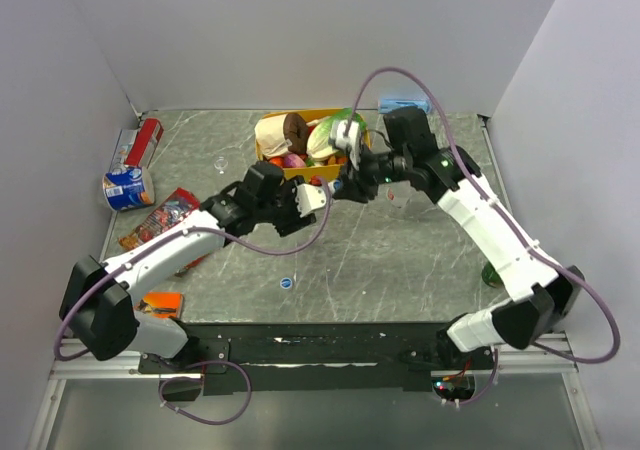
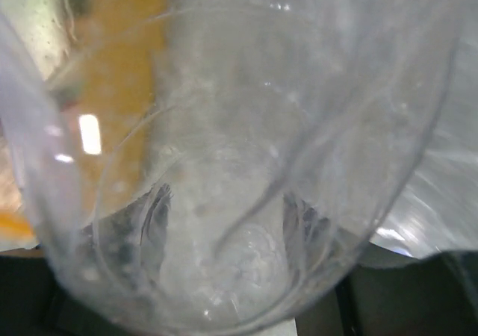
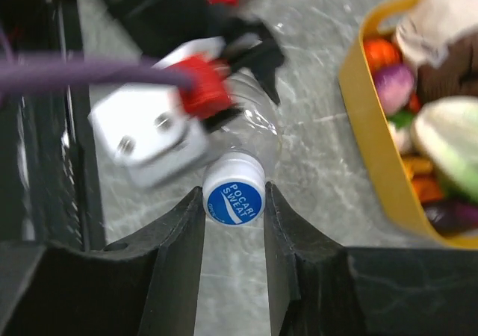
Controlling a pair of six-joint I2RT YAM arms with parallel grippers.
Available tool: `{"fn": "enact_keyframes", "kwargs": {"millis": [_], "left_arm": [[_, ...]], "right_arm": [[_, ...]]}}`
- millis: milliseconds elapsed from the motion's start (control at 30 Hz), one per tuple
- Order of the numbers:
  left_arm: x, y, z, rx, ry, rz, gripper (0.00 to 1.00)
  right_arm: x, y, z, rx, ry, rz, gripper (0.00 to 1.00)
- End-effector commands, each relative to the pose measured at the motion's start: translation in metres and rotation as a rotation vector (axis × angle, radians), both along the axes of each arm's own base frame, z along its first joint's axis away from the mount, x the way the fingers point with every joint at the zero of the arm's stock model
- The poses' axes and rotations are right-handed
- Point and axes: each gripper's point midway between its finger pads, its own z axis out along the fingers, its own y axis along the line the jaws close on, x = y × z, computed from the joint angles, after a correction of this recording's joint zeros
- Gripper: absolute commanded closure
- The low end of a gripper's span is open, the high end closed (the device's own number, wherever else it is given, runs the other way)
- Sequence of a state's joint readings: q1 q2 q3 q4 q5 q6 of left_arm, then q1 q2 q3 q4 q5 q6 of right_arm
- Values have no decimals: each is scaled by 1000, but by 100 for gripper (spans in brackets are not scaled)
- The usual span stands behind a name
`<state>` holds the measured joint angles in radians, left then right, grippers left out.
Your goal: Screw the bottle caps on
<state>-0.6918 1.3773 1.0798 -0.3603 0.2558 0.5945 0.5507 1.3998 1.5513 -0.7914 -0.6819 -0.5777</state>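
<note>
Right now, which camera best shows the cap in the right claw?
Right wrist view: the cap sits close-up in the right claw, lettering legible. Top view shows it only as a small spot at that claw; left wrist shows only the bottle.

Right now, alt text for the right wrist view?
Two dark jaws pinch a blue cap on the neck of a clear bottle, above a grey table. A yellow tub of mixed items sits at the right.

Wht/blk arms (image 1: pixel 480 220) w/ purple cables (image 3: pixel 75 71), blk tool fingers (image 3: pixel 172 272)
</note>
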Motion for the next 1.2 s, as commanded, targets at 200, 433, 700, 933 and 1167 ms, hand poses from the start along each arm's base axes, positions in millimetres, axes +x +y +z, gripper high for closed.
{"fn": "enact_keyframes", "kwargs": {"millis": [200,433,700,933,1167], "left_arm": [[52,-11,100,-382,-360,579,99],[30,-20,81,-358,-242,470,36],[-12,-24,40,-268,-109,264,4],[-38,3,15,-191,34,200,4],[-50,15,47,-252,76,153,4]], "right_arm": [[58,23,29,277,573,-464,100],[69,9,43,222,335,-422,100],[71,-24,55,71,67,-399,100],[80,-52,63,-98,-76,-379,100],[86,-66,13,-268,78,-373,100]]}}
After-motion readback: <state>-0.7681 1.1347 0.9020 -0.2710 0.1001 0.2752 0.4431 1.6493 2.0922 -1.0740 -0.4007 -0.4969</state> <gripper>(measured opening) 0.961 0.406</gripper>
